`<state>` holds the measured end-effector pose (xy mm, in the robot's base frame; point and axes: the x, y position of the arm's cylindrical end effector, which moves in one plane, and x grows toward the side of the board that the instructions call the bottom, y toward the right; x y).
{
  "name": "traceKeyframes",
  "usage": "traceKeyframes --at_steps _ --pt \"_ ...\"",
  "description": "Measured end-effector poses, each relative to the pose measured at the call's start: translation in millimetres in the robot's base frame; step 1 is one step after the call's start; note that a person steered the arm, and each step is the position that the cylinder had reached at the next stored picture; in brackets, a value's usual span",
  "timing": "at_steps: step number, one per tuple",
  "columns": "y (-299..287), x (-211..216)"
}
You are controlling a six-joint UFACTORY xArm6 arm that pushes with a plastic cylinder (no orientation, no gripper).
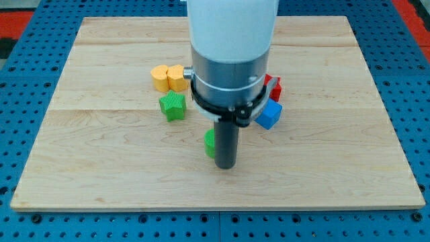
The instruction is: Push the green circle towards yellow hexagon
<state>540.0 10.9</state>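
The green circle (210,142) lies just left of the board's middle, mostly hidden behind my rod. My tip (225,166) rests on the board at the circle's lower right, touching or nearly touching it. The yellow hexagon (178,78) sits up and to the left, pressed against another yellow block (160,78) on its left. A green star-like block (173,106) lies between the circle and the yellow pair, below the hexagon.
A blue block (270,114) lies right of the rod. Red blocks (273,87) sit above it, partly hidden by the arm. The wooden board (349,154) rests on a blue perforated table (416,81).
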Motion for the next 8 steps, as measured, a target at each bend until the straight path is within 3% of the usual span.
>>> traceKeyframes --at_steps 8 --pt "-54 -127"
